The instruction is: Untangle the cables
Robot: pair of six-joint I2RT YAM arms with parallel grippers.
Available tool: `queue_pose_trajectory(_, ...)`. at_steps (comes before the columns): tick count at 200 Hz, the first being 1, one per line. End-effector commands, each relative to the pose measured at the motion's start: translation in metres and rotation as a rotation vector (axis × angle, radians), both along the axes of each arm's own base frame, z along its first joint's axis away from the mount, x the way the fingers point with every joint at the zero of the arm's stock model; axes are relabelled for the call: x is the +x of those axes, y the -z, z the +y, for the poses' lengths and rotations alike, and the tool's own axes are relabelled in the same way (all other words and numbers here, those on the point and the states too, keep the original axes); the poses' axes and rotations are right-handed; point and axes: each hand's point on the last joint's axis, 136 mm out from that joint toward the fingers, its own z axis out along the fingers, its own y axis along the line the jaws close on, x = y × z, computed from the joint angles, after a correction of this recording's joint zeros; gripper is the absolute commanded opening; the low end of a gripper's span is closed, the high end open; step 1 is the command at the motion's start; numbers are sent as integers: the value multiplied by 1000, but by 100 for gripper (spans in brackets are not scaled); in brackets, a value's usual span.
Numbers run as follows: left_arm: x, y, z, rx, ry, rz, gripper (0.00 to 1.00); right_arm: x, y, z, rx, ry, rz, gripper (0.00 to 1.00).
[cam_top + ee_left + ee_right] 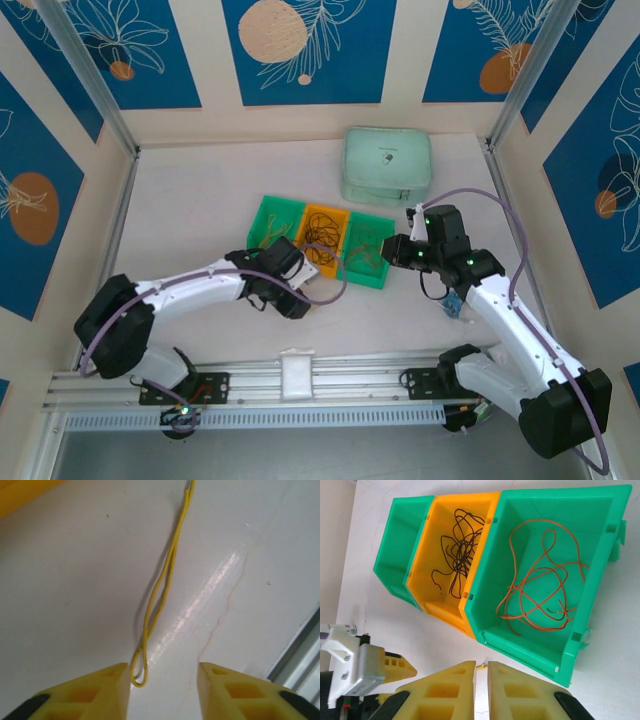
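Fingers (95, 695) of the left gripper (164, 670) stand moderately apart above the white table (75, 580) and clamp nothing. The yellow cable (167, 575) lies loose on the table as a long doubled strand, its looped end just beside the inner edge of one finger.

The right gripper (481, 667) is pinched to a thin slit, with a short bit of yellow cable showing at its tips. Just ahead of it three bins sit side by side, touching. The far green bin (402, 545) comes first, then the orange bin (445, 510) with a tangle of black cables (457, 550). Nearest is the near green bin (600, 555) holding the red-orange cable (540, 585) in loose loops. In the overhead view a mint-green case (388, 165) lies beyond the bins.
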Motion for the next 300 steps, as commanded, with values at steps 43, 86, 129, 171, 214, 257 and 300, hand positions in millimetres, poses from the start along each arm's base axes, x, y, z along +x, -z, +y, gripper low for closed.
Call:
queue_pose_trajectory(43, 0, 13, 3, 98, 60, 9, 36, -2, 3, 0, 35, -19, -5, 15)
queue_pose_trajectory(86, -5, 24, 0, 120, 79, 39, 36, 1, 5, 0, 43, -14, -3, 15)
queue_pose_trajectory(129, 1, 34, -3, 162, 89, 37, 36, 1, 7, -2, 45, -11, 2, 15)
queue_pose_trajectory(171, 9, 41, -5, 195, 105, 24, 35, -1, 12, -4, 49, -8, 12, 15)
queue_pose_trajectory(214, 5, 49, -7, 208, 123, 62, 35, 0, 14, -6, 55, 0, 15, 15)
queue_pose_trajectory(257, 2, 51, -10, 203, 136, 81, 28, 1, 14, -8, 61, 7, 17, 15)
queue_pose_trajectory(300, -5, 53, -7, 209, 150, 98, 16, 1, 15, -9, 64, 14, 21, 15)
